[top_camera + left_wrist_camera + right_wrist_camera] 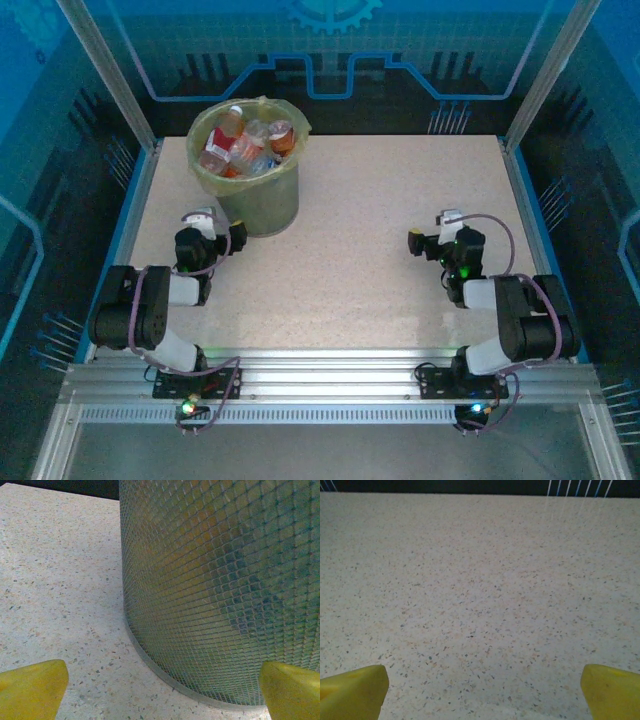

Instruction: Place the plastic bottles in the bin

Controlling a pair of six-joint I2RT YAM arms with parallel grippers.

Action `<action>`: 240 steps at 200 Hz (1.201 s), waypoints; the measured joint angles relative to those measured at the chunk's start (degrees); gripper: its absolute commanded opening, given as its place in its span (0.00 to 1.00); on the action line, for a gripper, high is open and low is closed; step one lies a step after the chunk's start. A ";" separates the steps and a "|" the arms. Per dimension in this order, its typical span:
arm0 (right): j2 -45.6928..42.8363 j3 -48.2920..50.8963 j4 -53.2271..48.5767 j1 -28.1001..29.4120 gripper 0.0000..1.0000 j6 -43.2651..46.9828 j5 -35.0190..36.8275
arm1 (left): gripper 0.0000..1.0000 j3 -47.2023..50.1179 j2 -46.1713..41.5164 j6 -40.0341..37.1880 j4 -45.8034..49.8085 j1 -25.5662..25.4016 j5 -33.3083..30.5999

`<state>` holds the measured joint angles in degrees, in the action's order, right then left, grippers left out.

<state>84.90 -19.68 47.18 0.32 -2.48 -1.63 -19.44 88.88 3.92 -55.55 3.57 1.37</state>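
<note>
- Resting heaped inside the round tapered wire-mesh bin (262, 205) with its translucent yellow-green bag liner, the small clear plastic bottles (247, 146) with red and orange labels reach up to about rim level.
- The bin stands at the far left of the pale speckled worktop (380, 260); every bottle I can make out is in it, so I judge the task to be at or near its end.
- The left claw (213, 229) sits low, just beside the near wall of the bin; its wrist view shows the yellow fingertips (31, 689) spread wide with the mesh wall (215, 590) between and beyond them, gripping nothing.
- The right claw (442, 233) is well apart from the bin on the right side of the worktop, also released, its yellow fingertips (610, 692) wide over bare speckled surface.
- Handling, as a judgement: such bottles look light, thin-walled and smooth, so they would dent under a hard squeeze and could slip or roll.
- The best hold would be across the labelled middle of the body, where it is widest and least slick, not at the narrow cap.
- The bin looks light enough to shift if the left claw nudges it.
</note>
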 measured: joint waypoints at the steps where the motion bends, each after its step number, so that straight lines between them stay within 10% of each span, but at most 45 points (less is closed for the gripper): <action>1: 0.07 -0.07 -0.07 0.00 1.00 0.00 0.00 | 0.99 0.00 0.00 -0.02 0.02 0.00 -0.02; 240: 0.63 -4.22 -4.00 1.64 1.00 2.56 1.36 | 0.99 -1.01 0.00 -2.86 1.75 -0.55 4.17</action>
<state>85.54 -23.90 43.18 1.96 0.08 -0.27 -20.45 88.88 1.06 -53.80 3.03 5.54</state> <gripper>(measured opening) 0.996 0.990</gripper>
